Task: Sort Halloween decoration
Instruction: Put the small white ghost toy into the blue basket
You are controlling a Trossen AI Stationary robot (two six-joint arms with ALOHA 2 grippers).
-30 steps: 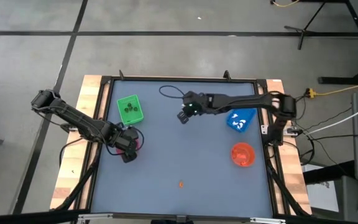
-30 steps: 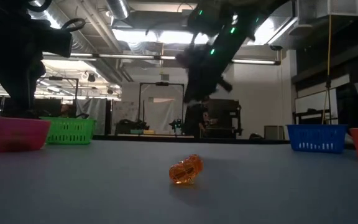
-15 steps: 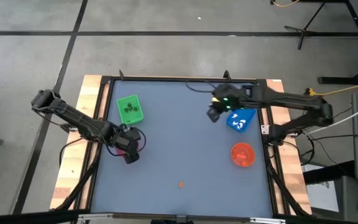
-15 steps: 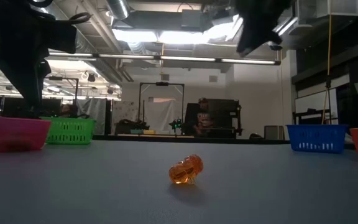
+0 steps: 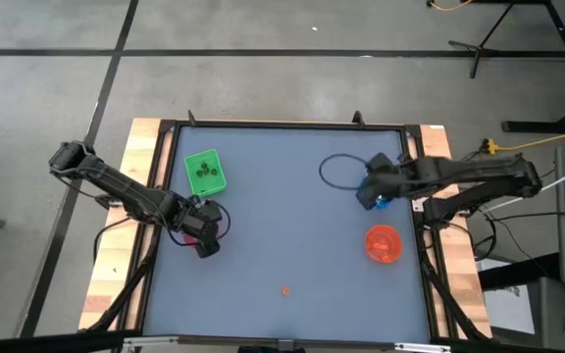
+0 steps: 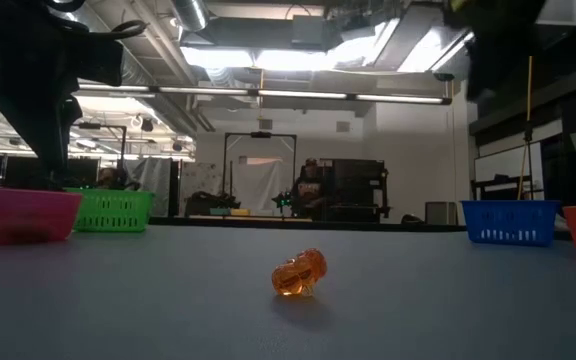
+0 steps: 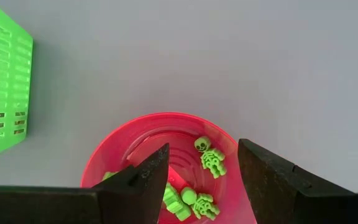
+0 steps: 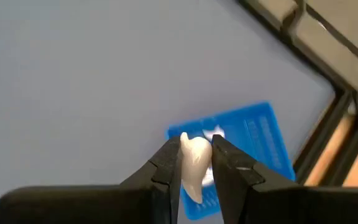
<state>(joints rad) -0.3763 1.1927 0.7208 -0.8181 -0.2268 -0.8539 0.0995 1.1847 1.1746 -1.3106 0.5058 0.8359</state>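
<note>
While the left gripper (image 7: 201, 171) hangs released over the pink bowl (image 7: 129, 146), right gripper (image 8: 196, 157) grasping a white figure (image 8: 194, 163) above the blue tray (image 8: 253, 134).

White figure (image 8: 194, 163); blue slotted tray (image 8: 253, 149); green skeleton figures (image 7: 211, 157) in pink ribbed bowl (image 7: 135, 140); translucent orange figure (image 6: 300, 273); grey-blue table (image 5: 282, 235).
</note>
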